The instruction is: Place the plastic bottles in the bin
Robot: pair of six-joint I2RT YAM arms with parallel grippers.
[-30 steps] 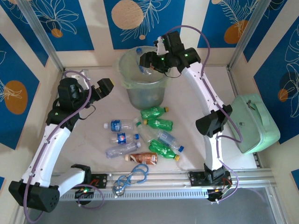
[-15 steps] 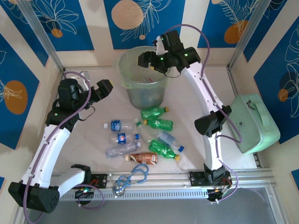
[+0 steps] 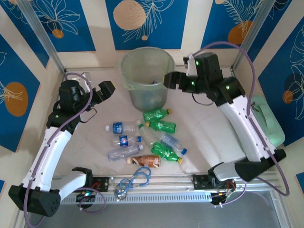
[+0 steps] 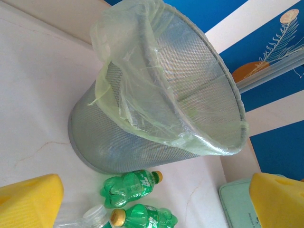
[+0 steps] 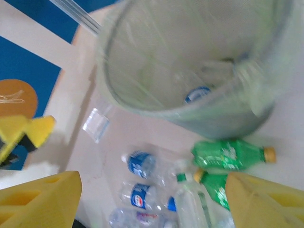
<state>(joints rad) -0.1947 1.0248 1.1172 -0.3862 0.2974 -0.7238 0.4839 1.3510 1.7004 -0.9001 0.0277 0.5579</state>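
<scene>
- On the overhead camera I see the bin (image 3: 148, 97) standing upright at 12 o'clock on the table (image 3: 95, 142). It has a grey mesh wall, and a pale green liner (image 4: 123, 90) is folded over its rim.
- My right gripper (image 3: 170, 80) hangs just beside the bin's rim on its 3 o'clock side. Its wrist view shows the yellow fingers (image 5: 40, 199) spread wide with nothing between them, so it is released and empty.
- Through that wrist camera, a blue-labelled bottle (image 5: 196, 94) lies inside the bin. The picture is too blurred for me to count any others.
- My left gripper (image 3: 102, 91) hovers at the bin's 9 o'clock, well apart from it. Its yellow pads (image 4: 28, 202) also stand wide apart and hold nothing.
- The loose bottles lie in a cluster on the table at 6 o'clock from the bin.
- Two green bottles (image 3: 156, 114) lie nearest the bin, and a third green bottle (image 3: 165, 153) lies lower in the cluster.
- Three clear bottles (image 3: 121, 127) sit on the cluster's 9 o'clock side.
- The brown bottle (image 3: 145, 161) lies at the cluster's 6 o'clock end.
- A looped cable (image 3: 133, 181) lies near the brown bottle, at its 6 o'clock.
- A mint green case (image 3: 266, 118) sits at the table's 3 o'clock edge.
</scene>
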